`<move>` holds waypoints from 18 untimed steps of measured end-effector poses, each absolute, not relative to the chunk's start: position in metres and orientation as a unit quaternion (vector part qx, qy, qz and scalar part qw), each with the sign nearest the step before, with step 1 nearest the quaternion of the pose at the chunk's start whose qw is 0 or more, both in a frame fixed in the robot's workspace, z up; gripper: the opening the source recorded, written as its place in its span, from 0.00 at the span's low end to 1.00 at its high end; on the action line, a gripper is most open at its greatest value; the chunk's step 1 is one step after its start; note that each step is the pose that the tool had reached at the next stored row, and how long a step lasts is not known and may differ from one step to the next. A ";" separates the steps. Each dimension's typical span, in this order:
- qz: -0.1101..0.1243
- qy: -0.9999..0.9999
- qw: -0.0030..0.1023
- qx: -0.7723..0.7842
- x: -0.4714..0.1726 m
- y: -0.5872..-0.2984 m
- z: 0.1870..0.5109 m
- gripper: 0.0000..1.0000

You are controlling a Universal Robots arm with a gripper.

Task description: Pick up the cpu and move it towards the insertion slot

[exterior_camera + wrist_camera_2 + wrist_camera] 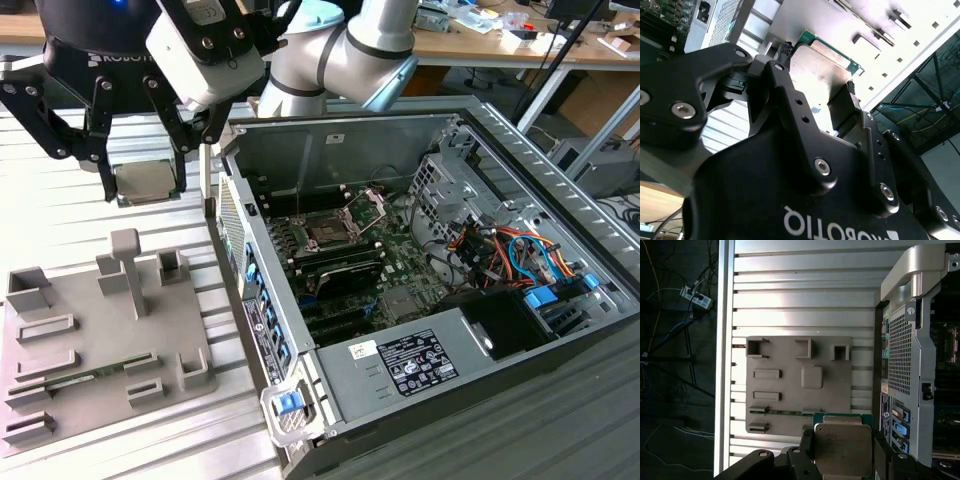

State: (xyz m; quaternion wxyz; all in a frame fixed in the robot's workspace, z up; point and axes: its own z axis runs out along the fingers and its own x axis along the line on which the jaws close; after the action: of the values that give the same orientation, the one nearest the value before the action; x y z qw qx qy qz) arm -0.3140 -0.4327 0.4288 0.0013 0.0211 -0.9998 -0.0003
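Cpu [148, 183] gripped in claw [146, 189], hanging clear of grey tray [60, 400]; you're carrying it. Insertion slot [330, 230] well apart from claw, past case wall [232, 235]; transfer likely needing level hold, wall clearance.

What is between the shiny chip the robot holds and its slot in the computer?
In the exterior view, the computer case's upright wall stands between the cpu, held in the gripper, and the insertion slot.

A slatted metal table [60, 200] bears a grey fixture plate [90, 335] and computer case [330, 140].
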 end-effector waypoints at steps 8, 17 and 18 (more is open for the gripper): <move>0.000 -1.000 0.001 0.021 -0.306 -0.433 0.429 0.55; 0.000 -1.000 0.001 0.021 -0.295 -0.433 0.429 0.55; 0.000 -1.000 0.001 0.021 -0.294 -0.433 0.429 0.55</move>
State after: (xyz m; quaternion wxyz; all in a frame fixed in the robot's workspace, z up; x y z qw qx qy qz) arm -0.2942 -0.4327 0.4288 0.0013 0.0211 -0.9998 -0.0003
